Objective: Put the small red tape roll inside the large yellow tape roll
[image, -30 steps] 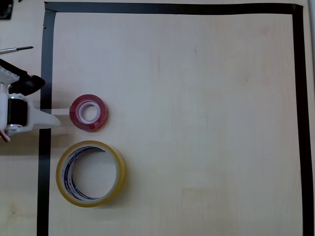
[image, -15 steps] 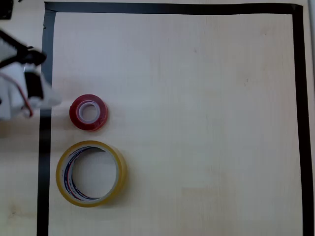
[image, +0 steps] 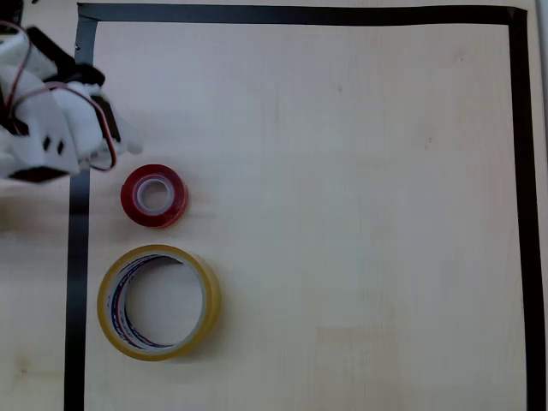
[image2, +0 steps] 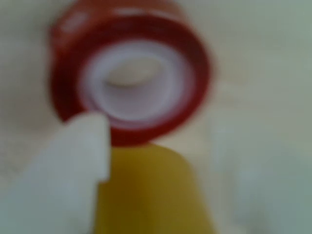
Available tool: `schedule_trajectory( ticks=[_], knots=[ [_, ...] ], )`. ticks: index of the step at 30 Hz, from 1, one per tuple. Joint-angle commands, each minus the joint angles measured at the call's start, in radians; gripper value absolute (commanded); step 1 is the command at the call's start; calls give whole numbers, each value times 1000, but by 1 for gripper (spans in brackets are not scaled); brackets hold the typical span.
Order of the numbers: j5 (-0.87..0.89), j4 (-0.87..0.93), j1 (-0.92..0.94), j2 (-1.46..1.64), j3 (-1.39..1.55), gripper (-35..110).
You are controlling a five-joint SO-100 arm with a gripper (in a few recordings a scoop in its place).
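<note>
From overhead I see the small red tape roll (image: 154, 196) lying flat on the pale wooden tabletop (image: 342, 214), near the left side of the area framed by the black tape border (image: 300, 14). The large yellow tape roll (image: 158, 301) lies flat just below it in that view, close but not touching, its hollow showing bare wood. The white hand (image: 120, 141) sits up and to the left of the red roll, over the left strip of the border, blurred at the tip. In the wrist view the red roll (image2: 131, 73) looms close and out of focus, with one white finger (image2: 63, 170) and a yellow part in front of it. The hand holds nothing, and I cannot tell how far it is parted.
</note>
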Motion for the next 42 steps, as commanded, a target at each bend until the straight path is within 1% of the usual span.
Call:
schedule_trajectory(
  ticks=[1, 14, 34, 36, 37, 42],
  knots=[
    [6, -32, 28, 54, 44, 14],
    [-2, -150, 94, 98, 216, 18],
    [-2, -218, 146, -114, 169, 18],
    [-2, -224, 144, -127, 166, 10],
    [3, -225, 144, -135, 163, 2],
    [3, -225, 156, -132, 163, 0]
  ],
)
